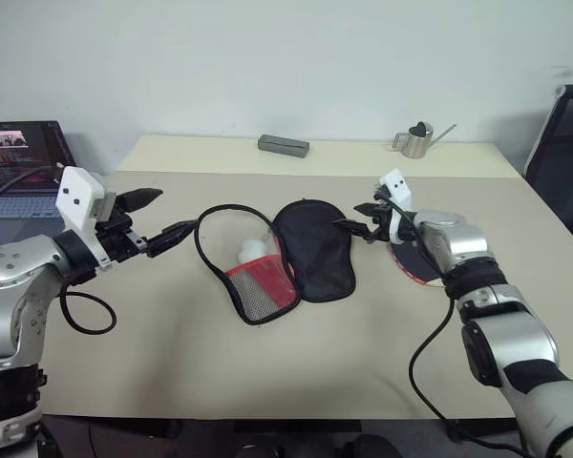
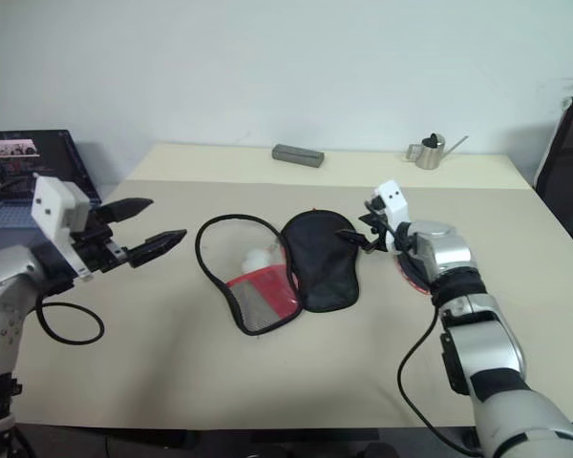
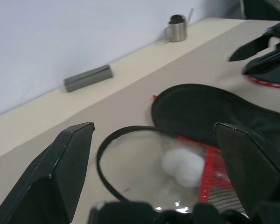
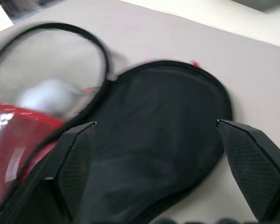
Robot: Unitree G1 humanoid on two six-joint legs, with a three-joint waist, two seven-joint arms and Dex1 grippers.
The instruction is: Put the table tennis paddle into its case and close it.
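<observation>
Beige worktop [image 1: 296, 382] carried the case [image 1: 286, 256] unzipped flat; the paddle [image 1: 415, 262] lay beneath my right tool [image 1: 358, 219]. Both tools, left [image 1: 162, 218] included, gaped empty. Snagging the case risked dragging it.

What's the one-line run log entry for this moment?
case: lying open on table | paddle: on table beside case, under right arm | left gripper: open, empty | right gripper: open, over case
</observation>
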